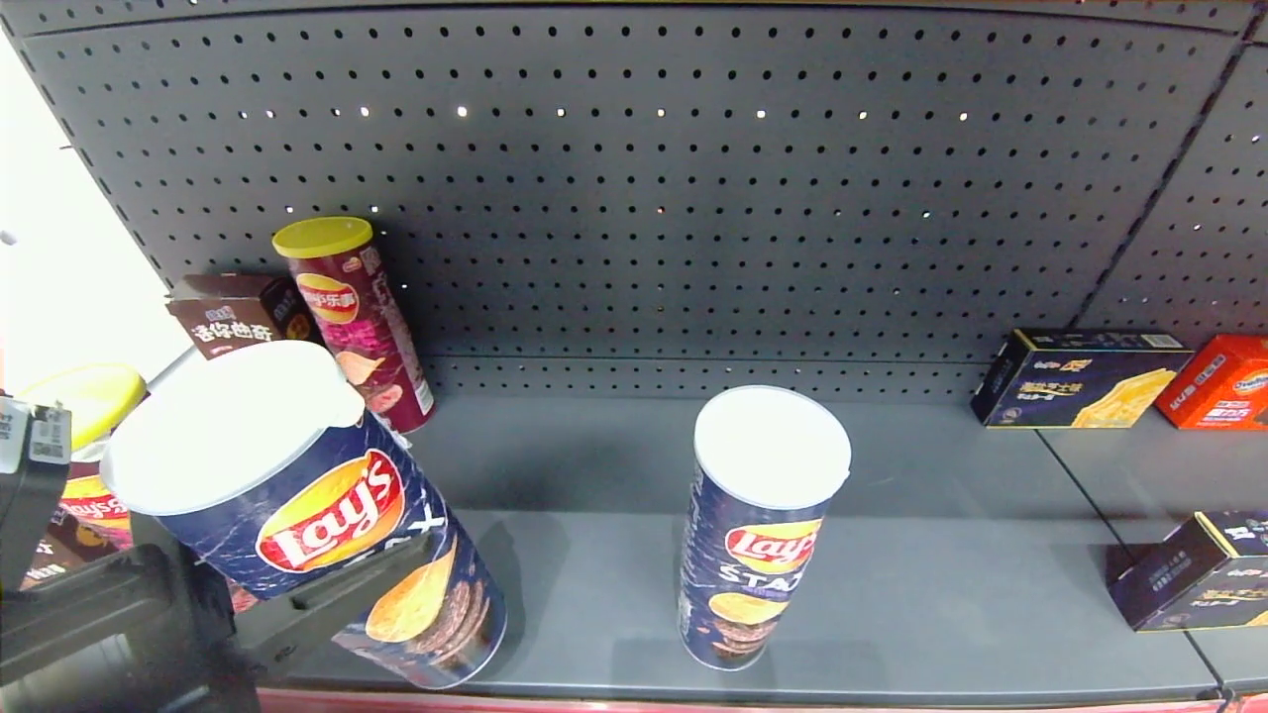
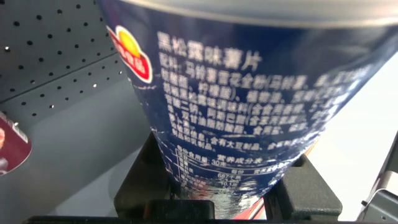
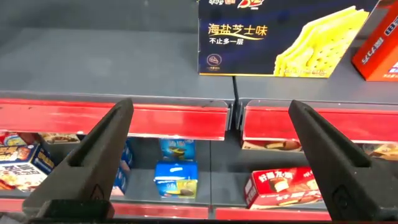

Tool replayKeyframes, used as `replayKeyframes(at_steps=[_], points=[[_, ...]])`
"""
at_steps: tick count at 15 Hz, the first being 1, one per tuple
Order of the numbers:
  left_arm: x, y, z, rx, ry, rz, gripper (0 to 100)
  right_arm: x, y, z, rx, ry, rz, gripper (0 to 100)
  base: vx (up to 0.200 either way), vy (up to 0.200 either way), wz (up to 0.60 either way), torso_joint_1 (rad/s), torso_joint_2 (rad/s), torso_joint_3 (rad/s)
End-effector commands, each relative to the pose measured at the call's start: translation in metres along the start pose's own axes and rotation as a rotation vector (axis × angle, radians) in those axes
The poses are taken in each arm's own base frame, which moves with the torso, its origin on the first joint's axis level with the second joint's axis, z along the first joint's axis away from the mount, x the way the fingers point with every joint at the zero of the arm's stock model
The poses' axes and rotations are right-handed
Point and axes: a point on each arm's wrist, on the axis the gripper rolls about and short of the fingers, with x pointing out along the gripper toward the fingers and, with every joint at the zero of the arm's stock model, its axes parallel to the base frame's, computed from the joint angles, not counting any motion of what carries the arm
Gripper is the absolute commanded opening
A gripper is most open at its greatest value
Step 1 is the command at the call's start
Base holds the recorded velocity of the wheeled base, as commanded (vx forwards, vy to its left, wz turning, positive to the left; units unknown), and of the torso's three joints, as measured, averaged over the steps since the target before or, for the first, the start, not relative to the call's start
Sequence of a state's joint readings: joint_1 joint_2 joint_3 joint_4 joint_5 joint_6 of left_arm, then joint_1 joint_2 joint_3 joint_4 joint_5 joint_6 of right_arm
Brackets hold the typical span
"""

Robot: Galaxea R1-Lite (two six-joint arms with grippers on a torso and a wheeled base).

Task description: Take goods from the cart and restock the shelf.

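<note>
My left gripper [image 1: 332, 594] is shut on a dark blue chip can [image 1: 297, 495] with a white lid, holding it around its lower body. The can tilts left, its base low at the shelf's [image 1: 941, 555] front left edge. In the left wrist view the same can [image 2: 249, 93] sits between the fingers of the left gripper [image 2: 227, 193]. A second, matching blue can [image 1: 758, 535] stands upright mid-shelf. My right gripper [image 3: 210, 109] is open with nothing in it, facing the red price strip [image 3: 174, 118] of the shelf front.
A maroon can [image 1: 357, 317] with a yellow lid leans at the back left beside a brown box [image 1: 233, 312]. A yellow-lidded can [image 1: 89, 396] stands far left. On the right lie a blue cracker box [image 1: 1080, 381], an orange box [image 1: 1218, 381] and a dark box [image 1: 1189, 569].
</note>
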State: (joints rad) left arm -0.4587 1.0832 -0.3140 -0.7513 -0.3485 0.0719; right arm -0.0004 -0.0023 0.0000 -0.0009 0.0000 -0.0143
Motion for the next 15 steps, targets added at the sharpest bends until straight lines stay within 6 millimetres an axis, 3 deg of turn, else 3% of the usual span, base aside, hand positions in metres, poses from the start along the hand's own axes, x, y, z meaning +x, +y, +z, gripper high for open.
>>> replayKeyframes(at_steps=[1, 6, 11, 15], points=[[0.001, 0.0, 0.003, 0.005, -0.013, -0.006, 0, 0.0, 0.0, 0.0, 0.0, 0.002, 0.0, 100, 0.0, 0.0, 0.0, 0.0, 0.0, 0.0], [0.009, 0.004, 0.036, 0.018, -0.055, -0.013, 0, 0.0, 0.0, 0.0, 0.0, 0.002, 0.0, 100, 0.0, 0.0, 0.0, 0.0, 0.0, 0.0], [0.007, 0.003, 0.073, -0.023, 0.05, -0.098, 0, 0.0, 0.0, 0.0, 0.0, 0.002, 0.0, 100, 0.0, 0.0, 0.0, 0.0, 0.0, 0.0], [0.019, 0.002, 0.08, -0.031, 0.056, -0.17, 0, 0.0, 0.0, 0.0, 0.0, 0.002, 0.0, 100, 0.0, 0.0, 0.0, 0.0, 0.0, 0.0]])
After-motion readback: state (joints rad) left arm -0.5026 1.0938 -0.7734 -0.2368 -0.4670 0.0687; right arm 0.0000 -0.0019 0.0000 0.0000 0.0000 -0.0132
